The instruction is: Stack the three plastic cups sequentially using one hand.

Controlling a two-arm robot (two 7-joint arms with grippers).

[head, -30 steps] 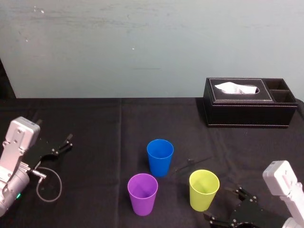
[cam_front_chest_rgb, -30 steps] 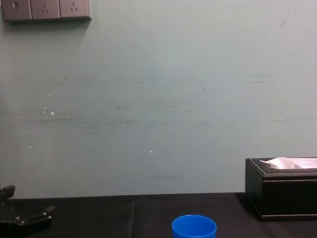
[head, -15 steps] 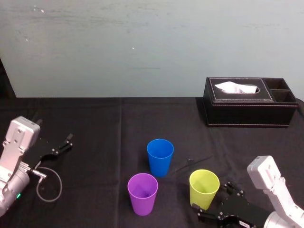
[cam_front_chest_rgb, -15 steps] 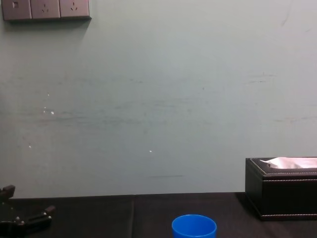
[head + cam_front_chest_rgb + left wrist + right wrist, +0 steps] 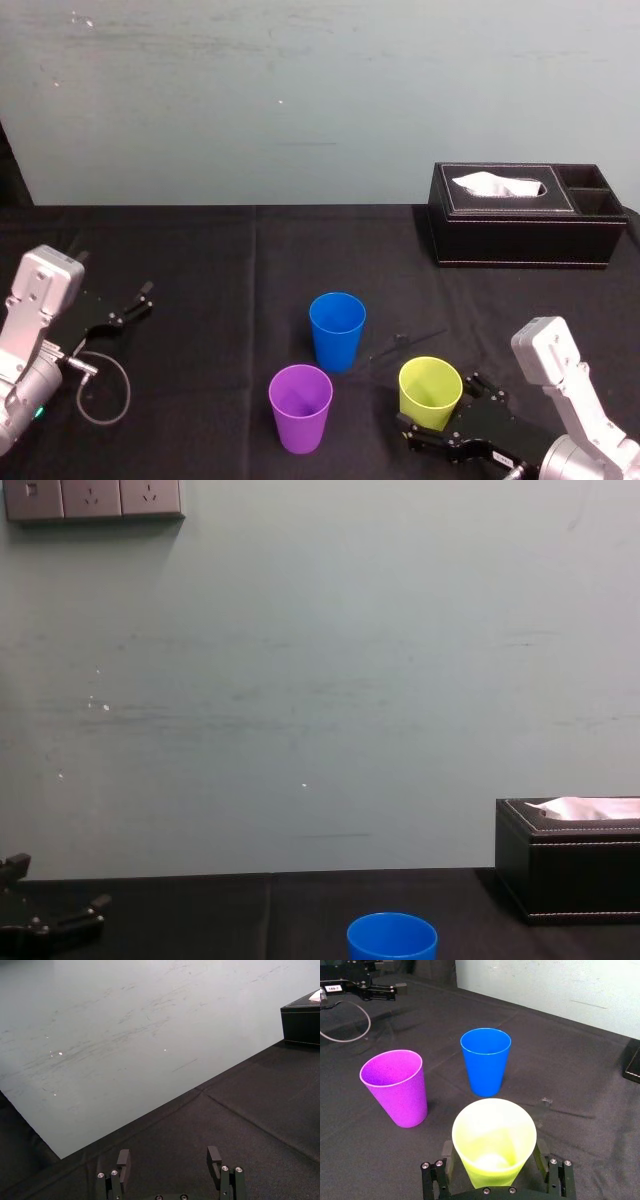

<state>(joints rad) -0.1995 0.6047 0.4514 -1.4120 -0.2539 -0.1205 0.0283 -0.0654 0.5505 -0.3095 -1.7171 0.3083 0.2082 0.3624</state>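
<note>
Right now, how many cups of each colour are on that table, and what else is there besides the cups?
blue cup: 1
yellow-green cup: 1
purple cup: 1
black tissue box: 1
grippers: 2, the right gripper open around the yellow-green cup, the left gripper open, parked at the table's left
Total: 6

Smooth plastic cups (image 5: 337,335), matt black cloth (image 5: 200,260), seemingly leather tissue box (image 5: 520,240)
</note>
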